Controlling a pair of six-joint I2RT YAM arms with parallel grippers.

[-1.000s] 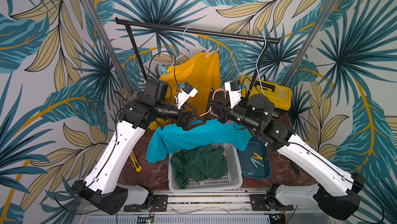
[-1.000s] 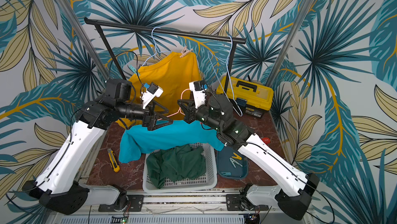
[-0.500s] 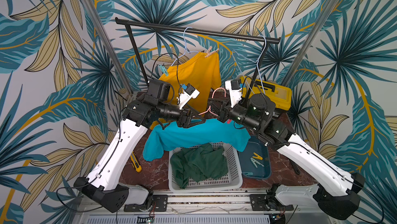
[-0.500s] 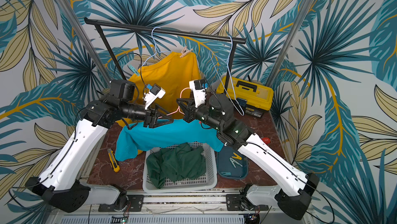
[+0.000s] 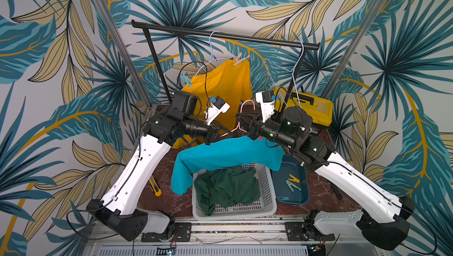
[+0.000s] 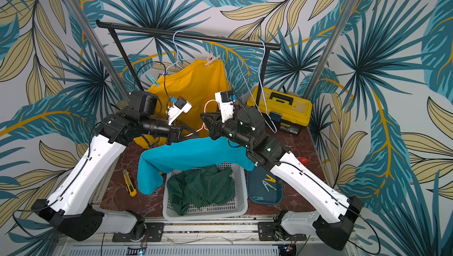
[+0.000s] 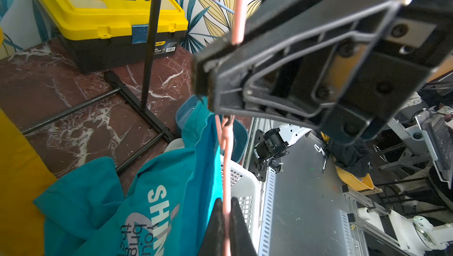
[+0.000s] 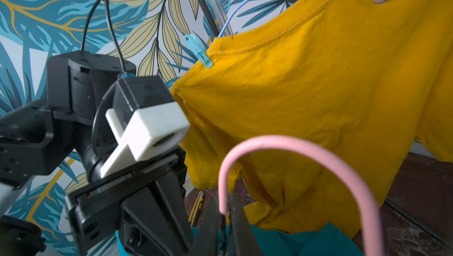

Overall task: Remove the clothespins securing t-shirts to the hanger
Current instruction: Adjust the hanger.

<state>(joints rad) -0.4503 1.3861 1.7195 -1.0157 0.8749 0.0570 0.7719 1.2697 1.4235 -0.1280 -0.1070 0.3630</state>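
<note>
**A:** Three pegs left to pull, as far as I can see, two on the yellow shirt (image 5: 225, 90) hanging upper centre, a red one on the turquoise shirt. The turquoise shirt (image 5: 228, 153) droops mid-frame over the pink hanger (image 8: 289, 141). The green shirt (image 5: 228, 188) lies in the basket (image 5: 245, 211), lower centre.

**B:** Grippers?

**A:** The left gripper (image 7: 226, 208) is clamped on the pink wire. The right gripper (image 8: 224, 208) straddles it; I cannot tell if it grips.

**B:** The pegs?

**A:** A teal peg (image 8: 198, 51) and a tan peg (image 5: 241, 58) pinch the yellow shirt's shoulders, a red one the turquoise shirt. Three loose pegs (image 5: 292, 185) lie in the tray (image 5: 300, 193), lower right.

Pink hanger (image 5: 247, 100) shows plainly above the turquoise shirt (image 5: 228, 154). Right tool (image 8: 224, 200) is blurred and clipped by the frame edge, so its grip can't be read.
</note>
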